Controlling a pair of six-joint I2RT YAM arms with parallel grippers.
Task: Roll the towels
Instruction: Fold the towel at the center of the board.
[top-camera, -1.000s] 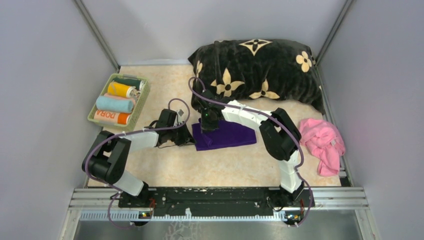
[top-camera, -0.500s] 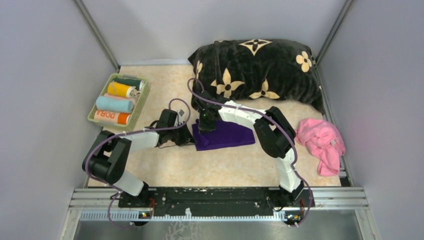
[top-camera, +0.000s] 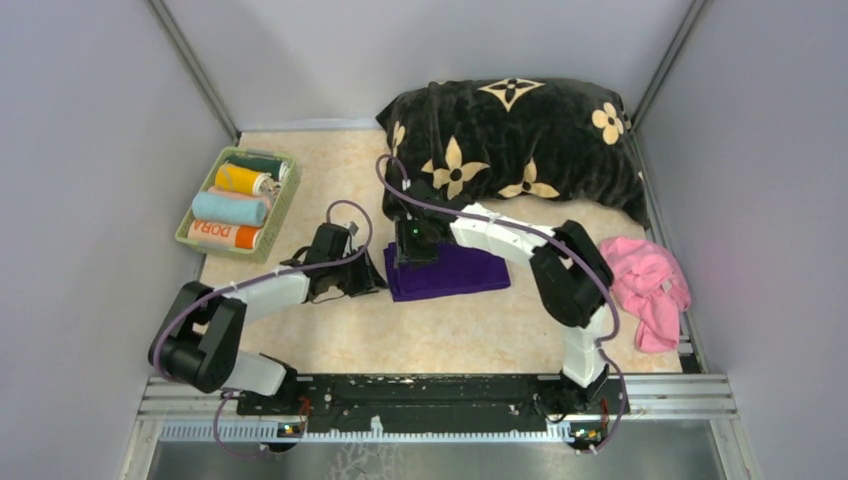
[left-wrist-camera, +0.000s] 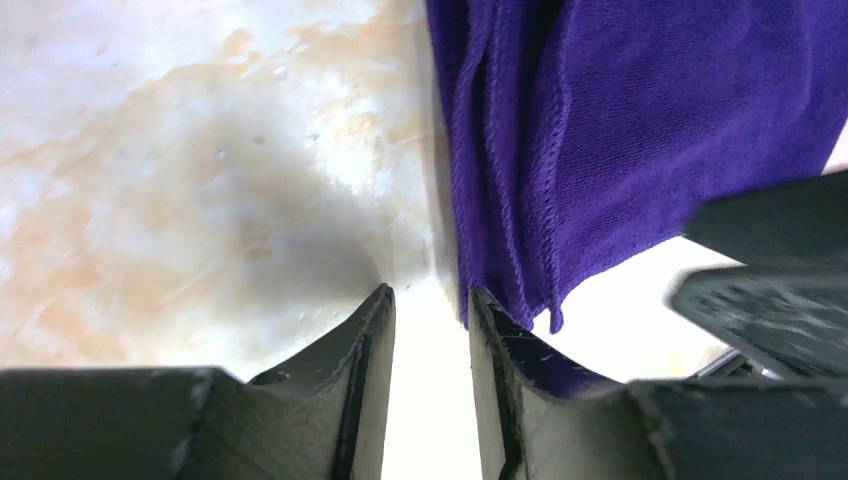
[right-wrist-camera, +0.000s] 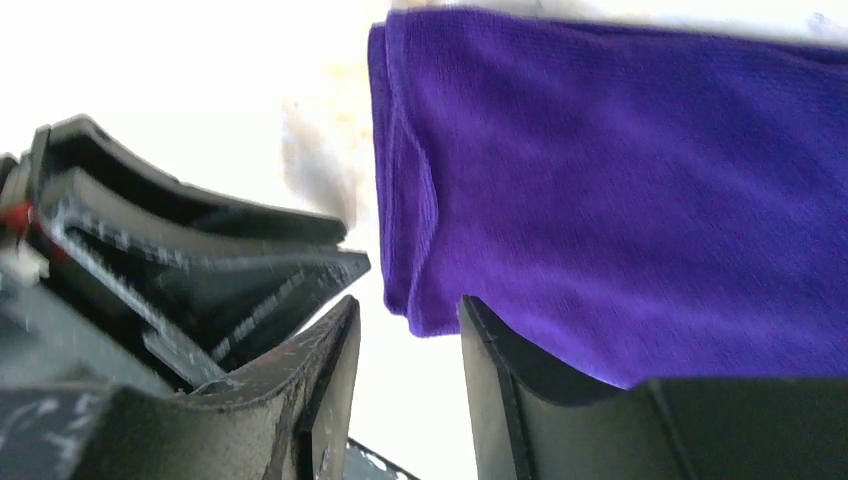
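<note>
The table (top-camera: 450, 340) carries a black flowered cushion (top-camera: 520, 130) at the back. In front of the cushion, mid-table, lies the purple towel (top-camera: 460, 272), folded flat and not yet rolled. A pink towel (top-camera: 648, 285) sits crumpled well apart at the right edge. At far left a green basket (top-camera: 283, 205) holds rolled towels: yellow (top-camera: 240, 179), light blue (top-camera: 230, 208) and orange (top-camera: 222, 234).

Both grippers are at the purple towel's left end. The right gripper (top-camera: 415, 255) is over its far-left corner, jaws only narrowly apart. The folded corner lines up with the gap in the wrist view – whether it is pinched is hard to tell. The left gripper (top-camera: 375, 283) is low at the near-left edge, its gap also narrow, with bare table showing between the jaws – one finger (left-wrist-camera: 500, 340) looks to touch the hem.
</note>
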